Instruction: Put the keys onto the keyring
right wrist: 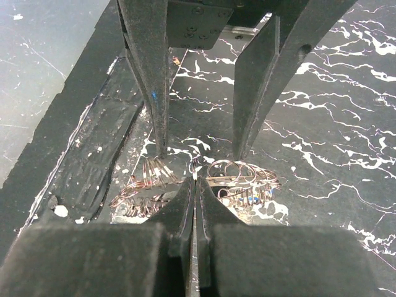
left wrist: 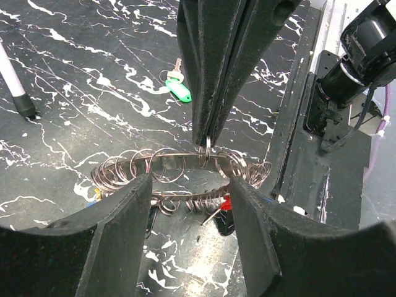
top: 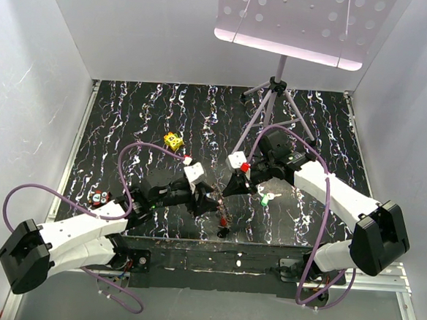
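Observation:
The keyring (left wrist: 162,159) is a silvery wire hoop strung with several small rings, held up above the black marbled table; it also shows in the right wrist view (right wrist: 247,176). My right gripper (left wrist: 206,141) reaches in from the right and is shut on the keyring's far arc (right wrist: 195,180). My left gripper (left wrist: 190,185) is open, its fingers (left wrist: 124,216) straddling the near arc without pinching it. A green-headed key (left wrist: 177,88) lies loose beyond the ring (top: 265,200). A red key head (left wrist: 228,203) sits under the near arc. Both grippers meet near the table's front middle (top: 218,197).
A yellow block with dark spots (top: 173,139) lies at the back left of the arms. A grey tripod stand (top: 277,87) holds a perforated panel at the back, one leg tip (left wrist: 23,105) reaching near the ring. The table's front rail (left wrist: 303,142) runs close by.

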`<state>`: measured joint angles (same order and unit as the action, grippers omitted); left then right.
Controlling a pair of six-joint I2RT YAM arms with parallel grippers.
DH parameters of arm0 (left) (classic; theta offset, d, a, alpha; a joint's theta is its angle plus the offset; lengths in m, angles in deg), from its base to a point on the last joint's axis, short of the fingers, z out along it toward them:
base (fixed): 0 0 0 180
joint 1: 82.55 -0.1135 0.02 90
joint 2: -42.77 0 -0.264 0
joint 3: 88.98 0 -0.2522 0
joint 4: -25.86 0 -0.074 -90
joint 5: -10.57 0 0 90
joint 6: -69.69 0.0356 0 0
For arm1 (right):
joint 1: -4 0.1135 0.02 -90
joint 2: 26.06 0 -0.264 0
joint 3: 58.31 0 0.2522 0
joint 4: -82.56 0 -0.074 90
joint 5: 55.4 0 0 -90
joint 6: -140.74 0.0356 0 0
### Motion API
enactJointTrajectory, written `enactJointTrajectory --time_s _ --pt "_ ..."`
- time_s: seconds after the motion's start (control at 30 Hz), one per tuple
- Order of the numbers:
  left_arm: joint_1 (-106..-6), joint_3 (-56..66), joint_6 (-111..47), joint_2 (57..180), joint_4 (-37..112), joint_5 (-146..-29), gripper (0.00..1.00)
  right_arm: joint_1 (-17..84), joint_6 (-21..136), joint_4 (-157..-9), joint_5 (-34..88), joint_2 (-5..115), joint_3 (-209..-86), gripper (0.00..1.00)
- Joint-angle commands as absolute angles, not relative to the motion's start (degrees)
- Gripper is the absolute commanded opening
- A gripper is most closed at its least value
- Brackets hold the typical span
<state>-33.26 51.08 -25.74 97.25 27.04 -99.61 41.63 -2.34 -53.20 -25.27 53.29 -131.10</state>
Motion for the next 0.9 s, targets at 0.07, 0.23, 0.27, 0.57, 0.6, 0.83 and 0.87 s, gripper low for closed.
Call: enactJointTrajectory --time_s 0.07,0.23,0.27,0.57,0.6,0.83,0.87 --pt "-32.7 50.9 -26.4 98.7 23.6 -100.8 0.53 42.0 -1.8 -54.1 -28.4 53.3 -131.1 0.01" --pt "-32.5 50.1 -26.5 100.0 22.9 -100.8 0.53 42.0 -1.8 -54.1 -28.8 53.4 -131.1 0.01" --pt "-32.5 50.1 -26.4 100.0 22.9 -100.3 0.53 41.9 -1.8 -54.1 -28.8 53.4 -131.1 0.01" --pt "-32.5 51.2 -25.1 96.6 23.0 -97.2 0.49 42.0 -2.0 -53.8 -29.1 53.4 -131.1 0.01" --pt "-32.5 51.2 -25.1 96.6 22.9 -97.1 0.49 41.9 -2.1 -53.8 -29.3 53.4 -131.1 0.01" --pt "-32.4 49.9 -24.5 99.8 21.1 -99.1 0.47 42.0 -2.0 -53.7 -29.6 53.5 -131.1 0.01" --pt "-32.4 49.7 -24.4 100.2 20.9 -99.2 0.46 42.0 -2.0 -53.6 -29.6 53.5 -131.1 0.01"
